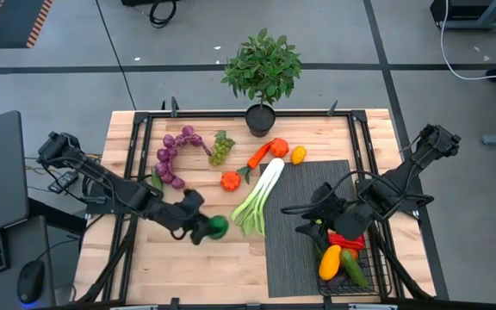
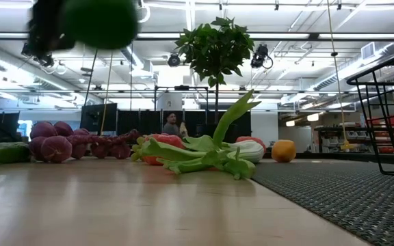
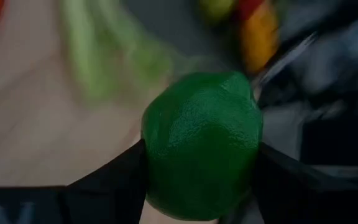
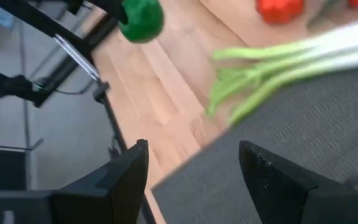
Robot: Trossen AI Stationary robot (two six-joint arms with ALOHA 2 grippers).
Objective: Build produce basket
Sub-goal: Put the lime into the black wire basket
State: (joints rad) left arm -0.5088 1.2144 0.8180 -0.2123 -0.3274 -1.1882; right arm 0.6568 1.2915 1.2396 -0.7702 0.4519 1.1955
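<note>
Green lime gripped by the left tool above the table.

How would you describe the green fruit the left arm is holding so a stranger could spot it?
Start at the leek in the table's middle. Just beside its green leaf end, the left end effector holds a round green lime above the wood. It is the only produce off the table.
</note>
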